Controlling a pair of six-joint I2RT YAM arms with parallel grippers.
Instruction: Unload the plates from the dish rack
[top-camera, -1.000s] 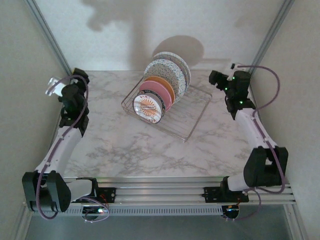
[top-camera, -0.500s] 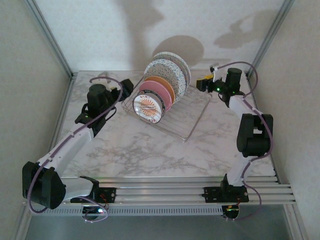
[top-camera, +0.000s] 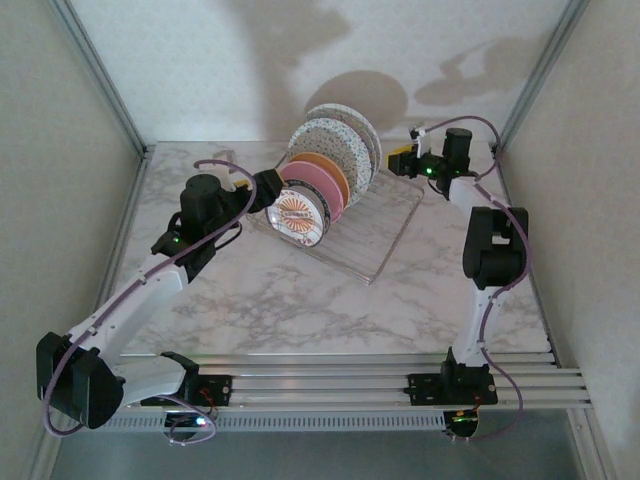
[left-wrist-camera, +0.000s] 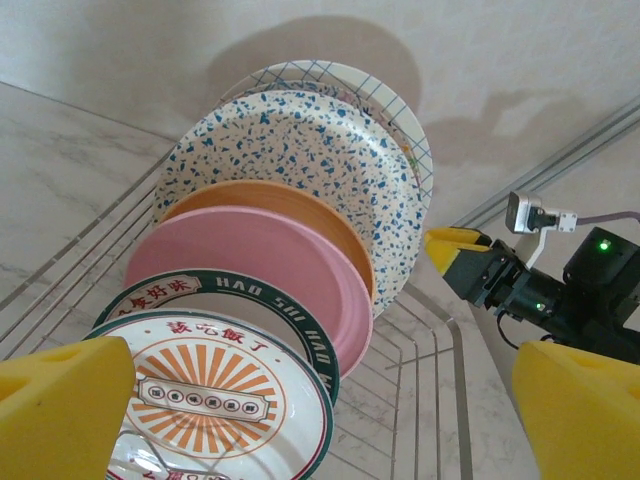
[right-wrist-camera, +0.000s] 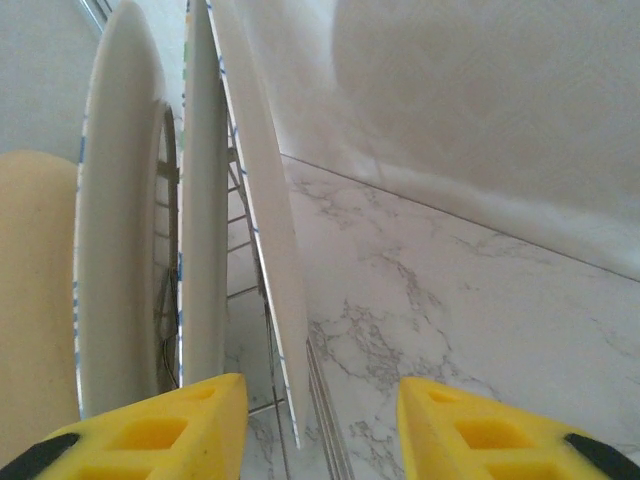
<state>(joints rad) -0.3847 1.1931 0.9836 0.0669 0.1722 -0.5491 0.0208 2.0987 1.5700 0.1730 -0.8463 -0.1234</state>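
Both arms had swung in from the table's sides to the dish rack (top-camera: 382, 228). Left gripper (left-wrist-camera: 320, 420) gaped wide and empty, right at the emblem plate (left-wrist-camera: 200, 395). Right gripper (right-wrist-camera: 320, 420) had its jaws apart astride the rearmost plate (right-wrist-camera: 258, 200), rim untouched. All seven plates stayed upright in the rack.

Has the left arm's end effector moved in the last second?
Yes. The left end effector swung rightward, from well left of the dish rack to its left end.

We see the plates (top-camera: 335, 150) packed close at the rack's (top-camera: 390, 225) left, only thin gaps between them; the rack's right half and the near counter (top-camera: 300, 310) lie open.
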